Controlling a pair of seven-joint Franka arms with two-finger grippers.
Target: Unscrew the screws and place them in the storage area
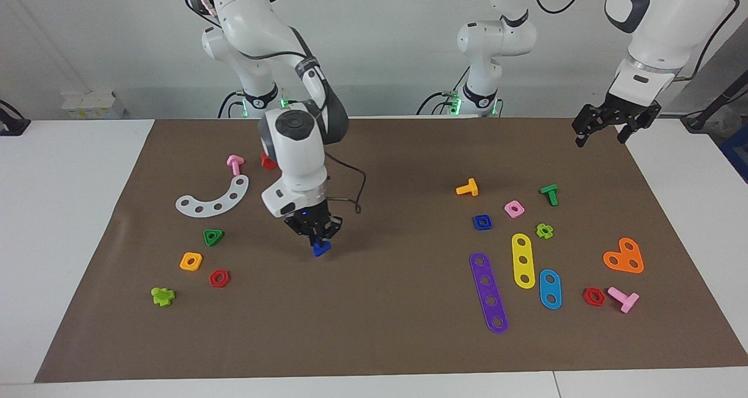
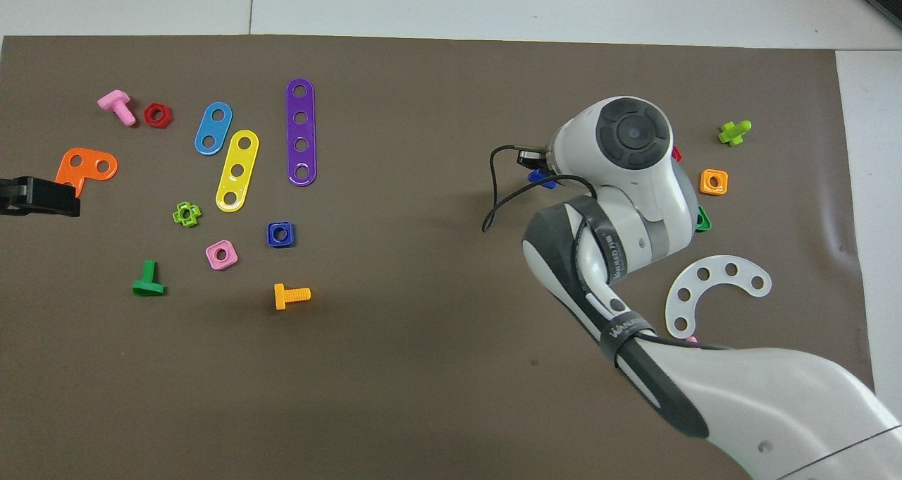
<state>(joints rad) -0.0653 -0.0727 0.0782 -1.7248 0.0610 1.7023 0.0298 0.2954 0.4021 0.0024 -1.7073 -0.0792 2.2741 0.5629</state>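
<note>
Right gripper (image 1: pixel 314 234) is pointing straight down over the middle of the brown mat (image 1: pixel 374 339), toward the right arm's end of the table, and its fingers are closing on the blue bolt (image 1: pixel 320 248), which is hanging from their tips; whether it is touching the mat cannot be told. In the overhead view the arm is covering most of the bolt, so only a sliver of blue is showing beside the wrist. Left gripper (image 1: pixel 602 132) is waiting in the air over the mat's edge at the left arm's end, its fingers spread apart and holding nothing. Near the right gripper, a white curved plate (image 1: pixel 214 199), a pink bolt (image 1: pixel 234 164), a green triangular nut (image 1: pixel 213 236), an orange nut (image 1: pixel 191 261), a red nut (image 1: pixel 219 278) and a lime piece (image 1: pixel 162 296) are lying on the mat. Toward the left arm's end, an orange bolt (image 1: pixel 467 187), a blue square nut (image 1: pixel 482 222), a pink nut (image 1: pixel 514 208), a green bolt (image 1: pixel 550 194), a purple strip (image 1: pixel 488 293), a yellow strip (image 1: pixel 523 260) and an orange heart plate (image 1: pixel 624 256) are lying well apart from the held bolt.
</note>
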